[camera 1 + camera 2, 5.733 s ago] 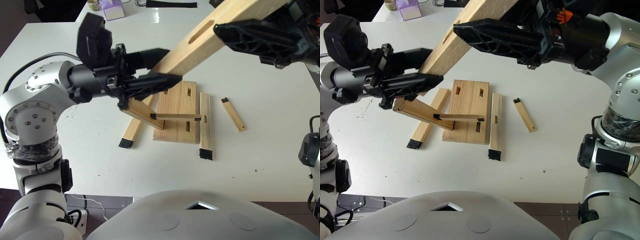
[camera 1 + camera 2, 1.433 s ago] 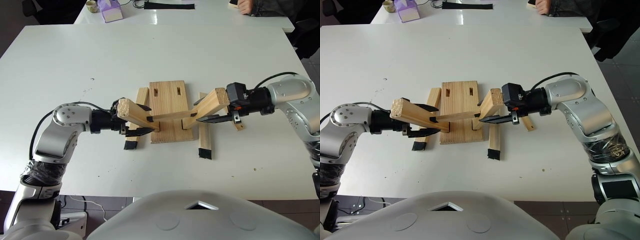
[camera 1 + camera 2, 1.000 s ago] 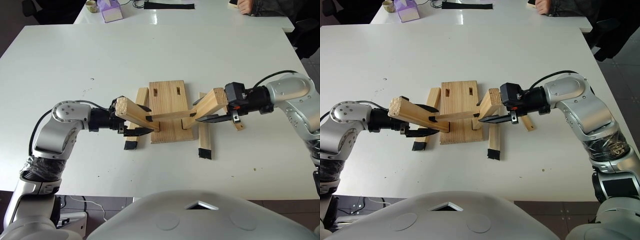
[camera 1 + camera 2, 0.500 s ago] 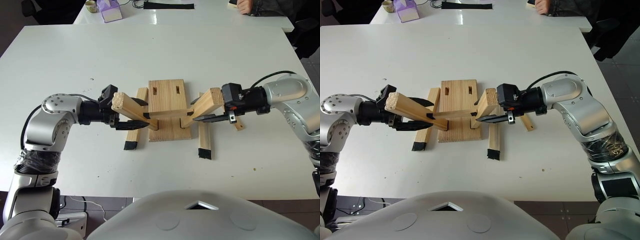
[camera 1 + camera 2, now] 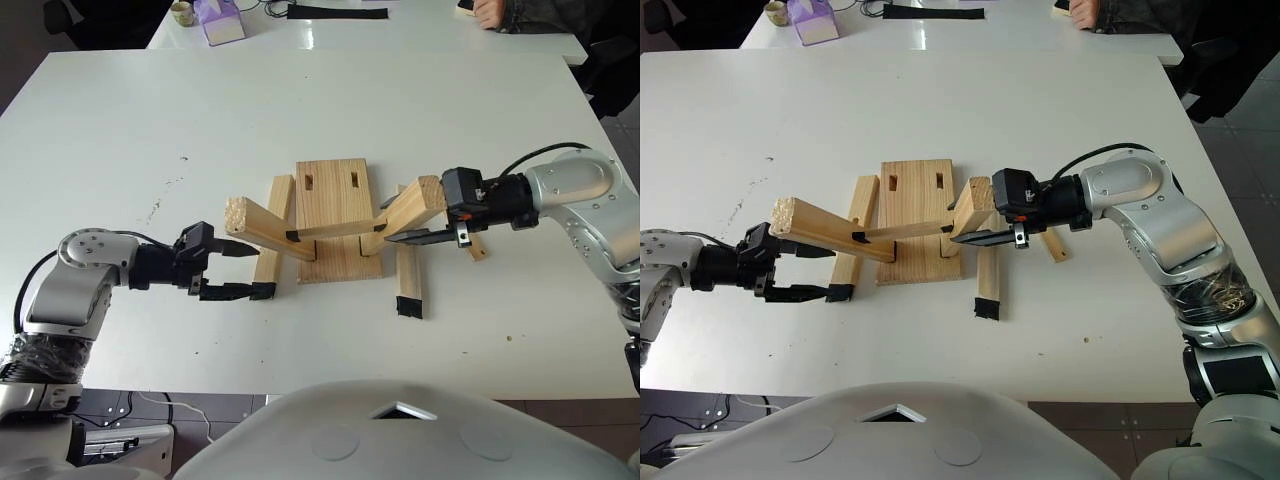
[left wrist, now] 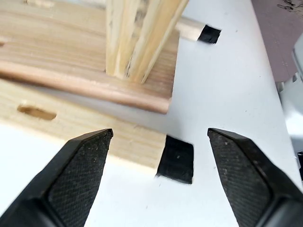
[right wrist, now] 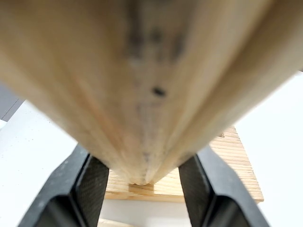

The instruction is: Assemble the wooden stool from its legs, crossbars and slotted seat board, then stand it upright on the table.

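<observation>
Right pincer (image 5: 402,226) is clamped tight on one pale, square-cut wooden leg (image 5: 415,200) above the right edge of the seat board. The left pincer (image 5: 243,271) gapes wide and empty, just off the board's left side. On the white surface (image 5: 300,110) the pale rectangular slotted wooden seat board (image 5: 335,190) lies flat. In one of its slots a second leg (image 5: 260,227) stands, joined to the held leg by a thin wooden crossbar (image 5: 335,231).
</observation>
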Action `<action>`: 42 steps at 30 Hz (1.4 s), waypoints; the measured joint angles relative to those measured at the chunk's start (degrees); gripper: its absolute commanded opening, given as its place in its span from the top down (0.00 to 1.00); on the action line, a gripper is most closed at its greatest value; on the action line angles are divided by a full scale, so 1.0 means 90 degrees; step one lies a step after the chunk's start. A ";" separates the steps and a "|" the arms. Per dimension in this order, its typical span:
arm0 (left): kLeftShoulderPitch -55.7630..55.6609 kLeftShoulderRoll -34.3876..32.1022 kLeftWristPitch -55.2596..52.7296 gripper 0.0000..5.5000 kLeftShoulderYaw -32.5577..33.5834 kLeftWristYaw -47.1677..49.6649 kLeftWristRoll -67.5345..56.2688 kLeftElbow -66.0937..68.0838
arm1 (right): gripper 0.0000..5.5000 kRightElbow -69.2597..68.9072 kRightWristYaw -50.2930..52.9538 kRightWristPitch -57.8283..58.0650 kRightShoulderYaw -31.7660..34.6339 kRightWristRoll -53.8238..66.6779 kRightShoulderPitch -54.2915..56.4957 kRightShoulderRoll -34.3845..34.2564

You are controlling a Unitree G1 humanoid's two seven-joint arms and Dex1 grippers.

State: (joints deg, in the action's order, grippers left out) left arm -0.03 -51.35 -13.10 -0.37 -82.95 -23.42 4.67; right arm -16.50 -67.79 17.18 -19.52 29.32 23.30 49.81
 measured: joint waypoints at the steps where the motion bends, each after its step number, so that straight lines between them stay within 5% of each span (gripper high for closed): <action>1: -0.0153 0.0008 -0.0002 0.32 0.0014 -0.0001 -0.0003 0.0180 | 0.63 0.0010 0.0000 0.0000 -0.0004 0.0000 0.0008 -0.0001; 8: -0.2532 0.0286 -0.0328 0.39 0.0048 0.0035 -0.0008 0.2132 | 0.63 0.0112 -0.0067 -0.0055 -0.0046 0.0000 0.0098 -0.0025; 16: -0.4867 0.1580 -0.1685 0.61 -0.0539 -0.0620 -0.0765 0.1433 | 0.63 0.0254 -0.0119 -0.0139 -0.0146 -0.0004 0.0244 -0.0111; 34: -0.4804 0.1722 -0.2360 0.62 -0.2278 -0.1007 -0.1530 -0.0349 | 0.63 0.0551 -0.0198 -0.0263 -0.0372 -0.0079 0.0549 -0.0311; 42: -0.4664 0.1648 -0.1251 0.62 -0.3241 -0.1056 -0.1217 0.0310 | 0.63 0.0674 -0.0234 -0.0360 -0.0407 -0.0080 0.0580 -0.0314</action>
State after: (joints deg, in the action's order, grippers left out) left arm -42.01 -36.52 -24.36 -29.54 -92.45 -34.37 7.46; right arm -10.44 -69.89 13.94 -23.18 28.59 28.52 46.98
